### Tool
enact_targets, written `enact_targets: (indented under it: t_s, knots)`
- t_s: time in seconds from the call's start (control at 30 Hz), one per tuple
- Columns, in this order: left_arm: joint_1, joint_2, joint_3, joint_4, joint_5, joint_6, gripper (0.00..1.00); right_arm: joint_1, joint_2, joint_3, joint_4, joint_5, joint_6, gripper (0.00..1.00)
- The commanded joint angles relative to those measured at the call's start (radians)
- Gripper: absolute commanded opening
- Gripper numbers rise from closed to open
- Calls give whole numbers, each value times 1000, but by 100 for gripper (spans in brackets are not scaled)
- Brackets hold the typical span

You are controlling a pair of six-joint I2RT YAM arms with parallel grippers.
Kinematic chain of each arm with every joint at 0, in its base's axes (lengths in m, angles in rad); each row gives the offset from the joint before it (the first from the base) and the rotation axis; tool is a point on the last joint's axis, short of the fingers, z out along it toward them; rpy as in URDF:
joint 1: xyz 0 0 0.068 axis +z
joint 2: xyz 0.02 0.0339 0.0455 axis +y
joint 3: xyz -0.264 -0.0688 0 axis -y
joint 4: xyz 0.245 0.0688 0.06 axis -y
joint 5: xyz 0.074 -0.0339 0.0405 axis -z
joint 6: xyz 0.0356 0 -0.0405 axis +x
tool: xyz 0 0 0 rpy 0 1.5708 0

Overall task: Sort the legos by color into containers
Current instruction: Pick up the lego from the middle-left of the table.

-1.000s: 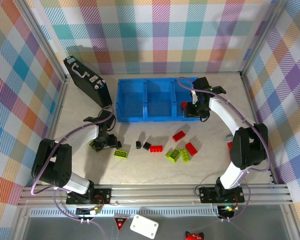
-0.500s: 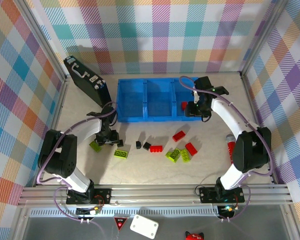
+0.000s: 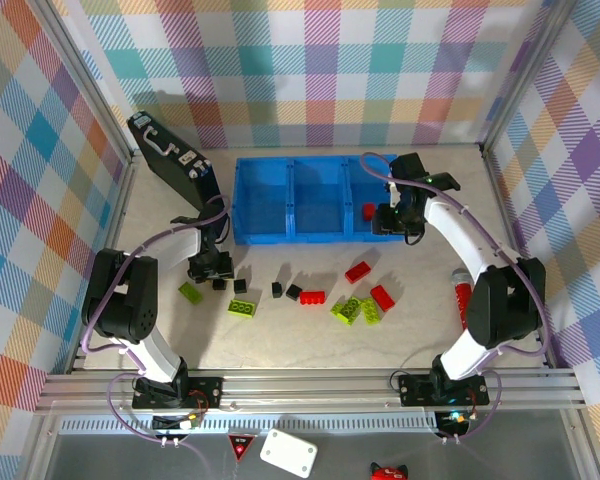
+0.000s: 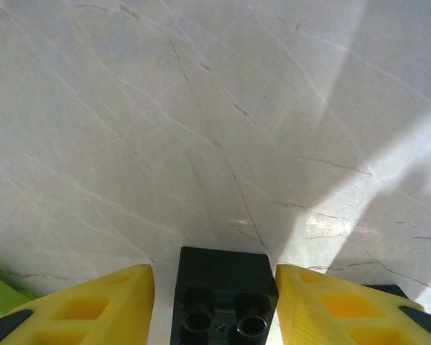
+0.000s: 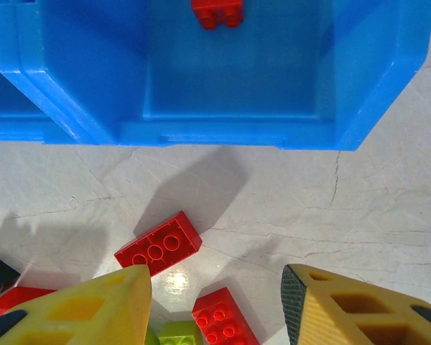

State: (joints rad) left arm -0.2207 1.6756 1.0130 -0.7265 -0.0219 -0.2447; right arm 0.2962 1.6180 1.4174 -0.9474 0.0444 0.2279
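The blue tray (image 3: 263, 200) has three boxes in a row and sits near the back of the worktop (image 3: 420, 330). A small red lego (image 3: 369, 210) lies in the box at the right end. The right gripper (image 3: 393, 222) hangs over the front edge of that box. Its yellow fingers (image 5: 93, 302) are apart, and nothing is between them. From its own camera I see the small red lego (image 5: 217, 12) inside the blue wall. A slanted red lego (image 5: 159, 243) lies on the worktop just in front of the tray. The left gripper (image 3: 212, 268) is down low on the left side, in front of the tray's left end and not far from the black case (image 3: 175, 160). A black lego (image 4: 224, 287) sits right between its two yellow fingers. One finger looks like it touches the lego, and a thin strip of worktop shows on the other side. I cannot tell if the left gripper is squeezing it. A lime lego (image 3: 191, 292) lies just beside this gripper, and another lime one (image 3: 244, 307) lies a bit nearer to me. In the middle, two little black legos (image 3: 285, 291) sit side by side next to a long red lego (image 3: 312, 298). Farther right, two lime legos (image 3: 356, 311) lie together with a red one (image 3: 383, 297) beside them.
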Motion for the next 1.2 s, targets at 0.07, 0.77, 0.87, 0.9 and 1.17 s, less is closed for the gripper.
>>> enact_targets:
  t_s: [0.07, 0.77, 0.87, 0.9, 1.17]
  knots:
    - [9, -17, -3, -16, 23, 4, 43, 7, -41, 1, -27, 9, 21, 53]
    - [-11, -88, -65, -26, 33, -34, 33, 7, -67, -10, -26, -5, 29, 53]
    - [-12, -101, -57, -30, 37, -34, 31, 8, -74, -12, -24, -3, 31, 53]
    - [-14, -107, -53, -31, 41, -35, 30, 7, -75, -14, -22, -3, 31, 53]
    - [-40, -167, -20, -36, 80, -46, 29, 8, -76, -31, -6, -23, 31, 53]
